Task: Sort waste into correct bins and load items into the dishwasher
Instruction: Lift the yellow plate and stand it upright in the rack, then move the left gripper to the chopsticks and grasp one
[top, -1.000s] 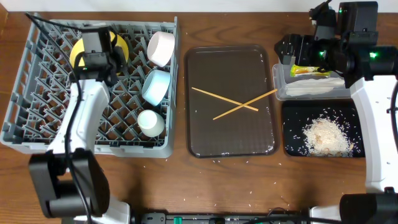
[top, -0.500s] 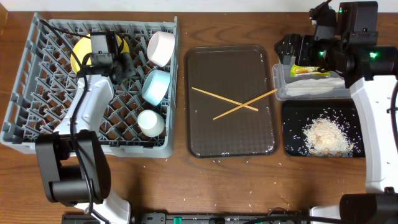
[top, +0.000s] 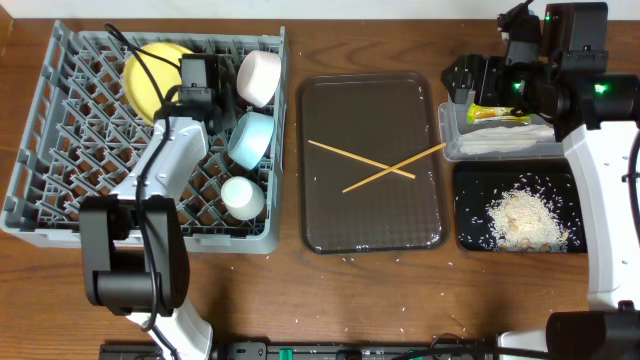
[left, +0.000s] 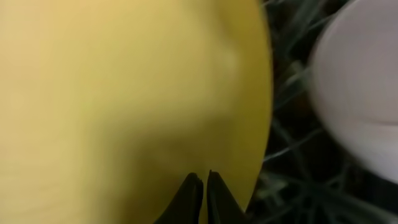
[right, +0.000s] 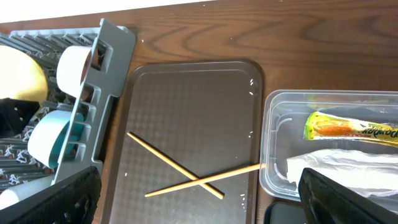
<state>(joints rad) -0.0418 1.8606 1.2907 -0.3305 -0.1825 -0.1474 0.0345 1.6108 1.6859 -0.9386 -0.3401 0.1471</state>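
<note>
My left gripper (left: 202, 186): jaws together, only a hairline slit between the black tips. The tips sit in front of the plate (left: 124, 93), can't tell if touching. Plate is smooth glossy yellow, blurred, fills most of the wrist view, cut off at three edges. My right gripper (right: 199, 186): jaws wide apart, empty, only the finger ends show in the bottom corners. Tray (top: 370, 200): flat dark brown plastic, fine-textured, rounded corners. Two thin wooden chopsticks (top: 375, 165) lie crossed on it, one tip past its right rim. Left of tray: grey peg-grid rack (top: 60, 200) holding the plate, white bowl (top: 258, 75), blue bowl (top: 250, 138) and cup (top: 243, 197); my arm covers some pegs. Right of tray, far end: clear tub (top: 450, 140) with shiny wrapper (top: 503, 113) and crumpled napkin (top: 500, 140), partly under my right arm. Right of tray, near end: black tray (top: 470, 200), rice (top: 525, 218) heaped, loose grains around
</note>
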